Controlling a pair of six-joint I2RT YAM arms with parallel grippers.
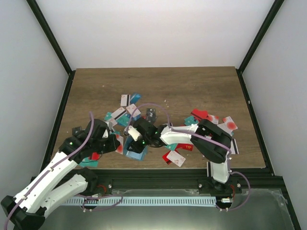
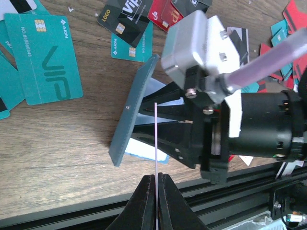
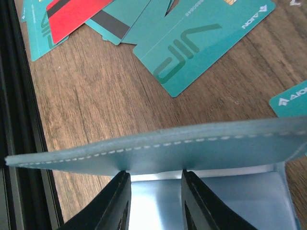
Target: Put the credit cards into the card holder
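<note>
Left pincer (image 2: 156, 181) pinches one card (image 2: 156, 143) at the card holder (image 2: 134, 110), propped by the spread right pincer (image 3: 153, 184); many cards (image 2: 45, 57) lie loose.

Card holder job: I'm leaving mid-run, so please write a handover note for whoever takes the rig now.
Left tool: shut on one card, edge-on, pointed into the card holder.
Right tool: open, fingers spread inside the holder's opened fold.
Done: no card seen fully inside.
To do: seat this card, then the many credit cards scattered on the table.
</note>
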